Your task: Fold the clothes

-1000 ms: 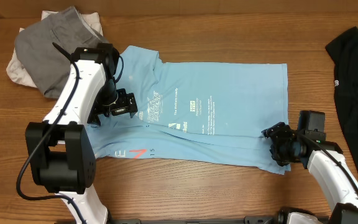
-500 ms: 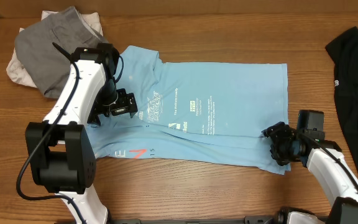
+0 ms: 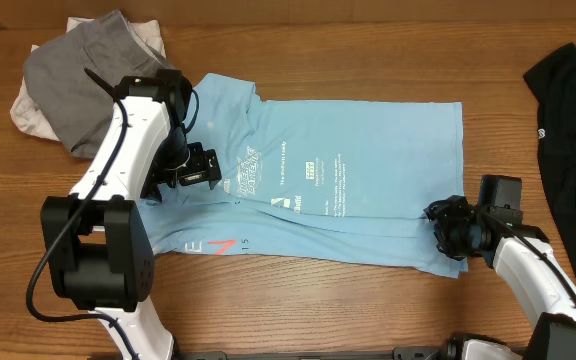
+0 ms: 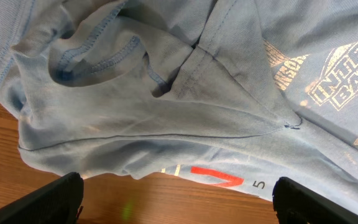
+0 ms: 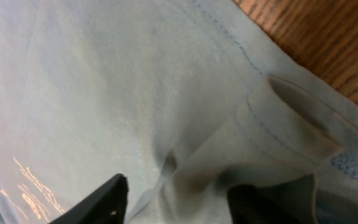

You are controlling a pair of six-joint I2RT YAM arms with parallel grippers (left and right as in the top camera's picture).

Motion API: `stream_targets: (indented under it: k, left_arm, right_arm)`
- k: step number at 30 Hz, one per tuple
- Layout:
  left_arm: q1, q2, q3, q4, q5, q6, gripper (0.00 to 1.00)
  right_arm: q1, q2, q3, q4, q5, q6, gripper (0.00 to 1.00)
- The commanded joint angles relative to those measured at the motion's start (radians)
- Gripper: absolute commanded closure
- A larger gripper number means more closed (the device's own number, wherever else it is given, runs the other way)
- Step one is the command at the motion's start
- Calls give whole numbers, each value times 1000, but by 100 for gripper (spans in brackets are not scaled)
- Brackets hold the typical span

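Table (image 3: 368,50) shows past T-shirt (image 3: 368,150) hem; left gripper (image 4: 179,190) spread; right gripper (image 5: 176,196) straddles hem fold, grip unclear.

Brightly, evenly lit from above, sharp overhead with soft shadows on the table (image 3: 368,50), blurrier close up at the wrists, with warm glints on the T-shirt (image 4: 166,118) print.

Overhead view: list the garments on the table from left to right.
grey garment → light blue T-shirt → black garment
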Motion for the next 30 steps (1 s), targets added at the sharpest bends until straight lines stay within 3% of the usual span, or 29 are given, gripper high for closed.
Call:
stream_targets:
  k: [1,10,19,24,25,26,27,29,30]
  left_arm:
    - [-2,-22,18,0,-11,23,0]
    - [-2,-22,18,1,-11,23,0]
    - [-2,-22,18,2,-14,23,0]
    - [-2,-22,18,19,-14,23,0]
    - [-2,-22,18,21,-14,23,0]
    - [-2,-22,18,22,-14,23,0]
    - [-2,-22,18,22,-14,23,0]
    - [-2,-22,18,23,-14,23,0]
    - [-2,-22,18,23,-14,23,0]
  right_arm:
    - [5,6,5,7,9,4,52]
    - [5,6,5,20,23,11,82]
    - [4,6,5,95,47,30,95]
    - [4,6,5,192,47,30,96]
    - [4,6,5,206,47,30,85]
    - [4,6,5,214,47,30,67]
    - [4,6,5,216,47,30,44]
    - [4,6,5,214,47,29,9]
    - [4,6,5,212,48,29,2]
